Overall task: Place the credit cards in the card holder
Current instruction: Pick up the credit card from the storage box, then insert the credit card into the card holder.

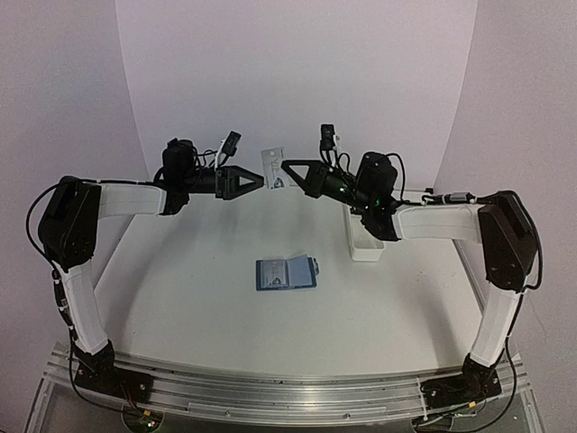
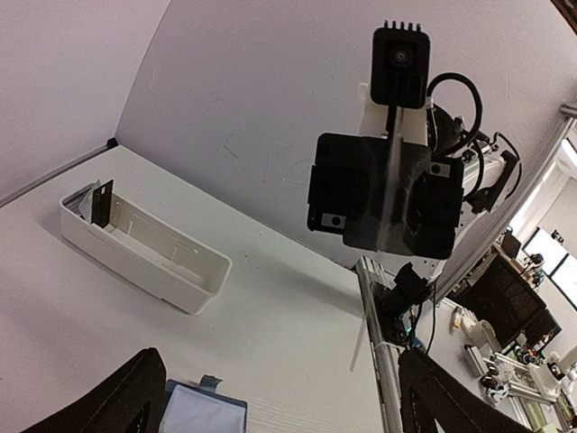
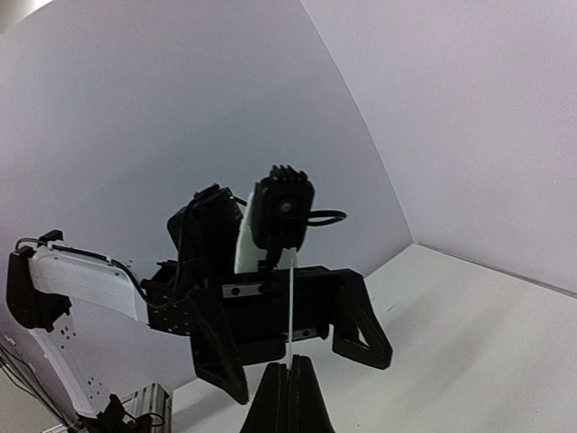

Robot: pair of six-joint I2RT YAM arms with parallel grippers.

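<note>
The white tray [image 2: 135, 266] looks like smooth moulded plastic, the blue card holder [image 1: 285, 273] matt, the table [image 1: 198, 298] matt white.

The left arm [image 1: 135, 199] and right arm [image 1: 442, 221] share one build: white shells on the long links, black housings at the joints. The left hand [image 1: 261, 180] and right hand [image 1: 284, 166] carry black, open-framed triangular fingers [image 2: 117, 401]. Black cables [image 2: 454, 78] loop at the wrists, beside a ribbed black camera [image 2: 399, 59] on a white bracket (a green light [image 1: 361, 192] glows on the right wrist).

Robotics lab: white curved backdrop [image 1: 297, 72], aluminium mounting rail [image 1: 270, 392], monitors [image 2: 509, 299] and cluttered benches [image 2: 491, 356] beyond
</note>
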